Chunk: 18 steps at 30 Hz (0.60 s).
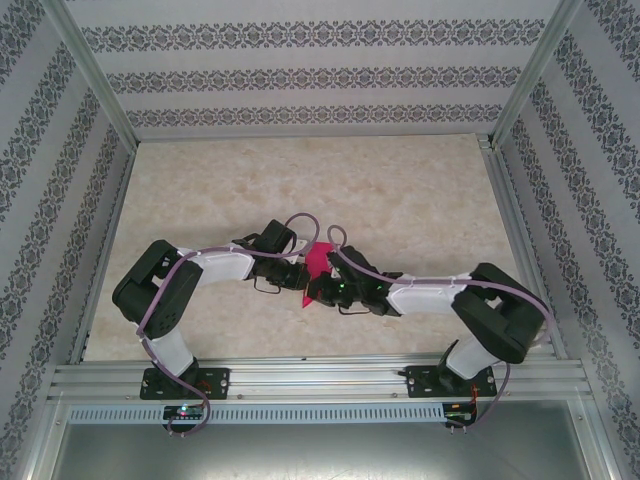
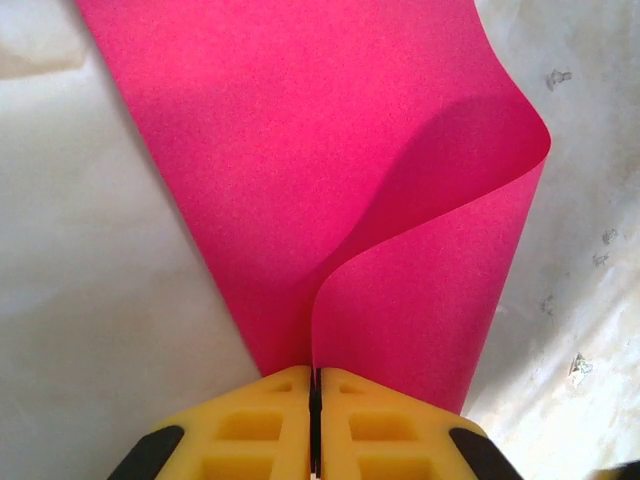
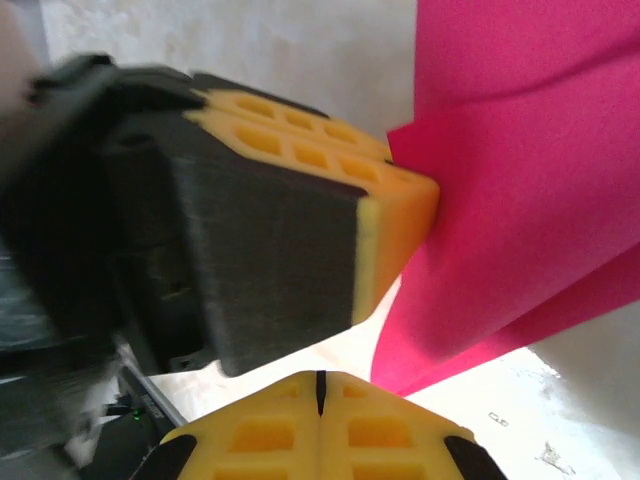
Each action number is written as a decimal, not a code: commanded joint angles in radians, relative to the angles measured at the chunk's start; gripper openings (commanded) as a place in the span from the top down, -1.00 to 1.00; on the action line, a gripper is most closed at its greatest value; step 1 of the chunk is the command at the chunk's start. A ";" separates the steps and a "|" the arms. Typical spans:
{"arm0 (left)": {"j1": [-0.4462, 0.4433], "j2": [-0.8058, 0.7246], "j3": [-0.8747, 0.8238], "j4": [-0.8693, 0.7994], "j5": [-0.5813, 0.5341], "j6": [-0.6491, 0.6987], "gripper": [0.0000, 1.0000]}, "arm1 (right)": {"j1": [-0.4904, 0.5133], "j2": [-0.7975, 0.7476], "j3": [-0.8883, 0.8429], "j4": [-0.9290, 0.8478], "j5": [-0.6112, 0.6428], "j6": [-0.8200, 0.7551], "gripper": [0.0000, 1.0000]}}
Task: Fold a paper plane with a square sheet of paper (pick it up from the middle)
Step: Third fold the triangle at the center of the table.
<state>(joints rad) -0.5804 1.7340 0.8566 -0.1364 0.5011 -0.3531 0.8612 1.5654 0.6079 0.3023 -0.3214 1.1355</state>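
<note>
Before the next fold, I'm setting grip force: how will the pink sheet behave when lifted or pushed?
Probably floppy: the square sheet of paper curls into a soft loop beyond the left end effector pinching it. Likely very light: that narrow pinch seems to carry it. Thin-edged, so pushing would probably buckle it.

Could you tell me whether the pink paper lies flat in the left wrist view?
No, the square sheet of paper curls over itself where the left gripper pinches it.

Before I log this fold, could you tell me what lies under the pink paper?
Pale table shows around the paper, which is pinched by the left gripper. The surface directly beneath the paper is covered, so I cannot tell.
</note>
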 commanded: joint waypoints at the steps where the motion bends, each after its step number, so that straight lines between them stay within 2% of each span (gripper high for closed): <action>1: 0.011 -0.005 -0.027 -0.021 0.004 -0.007 0.78 | 0.018 0.047 0.026 0.058 0.029 0.056 0.97; 18: 0.011 -0.004 -0.025 -0.027 0.001 -0.006 0.78 | 0.032 0.110 0.020 0.043 0.028 0.044 0.95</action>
<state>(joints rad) -0.5804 1.7340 0.8566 -0.1364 0.5014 -0.3531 0.8818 1.6535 0.6201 0.3386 -0.3058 1.1763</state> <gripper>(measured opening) 0.112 0.041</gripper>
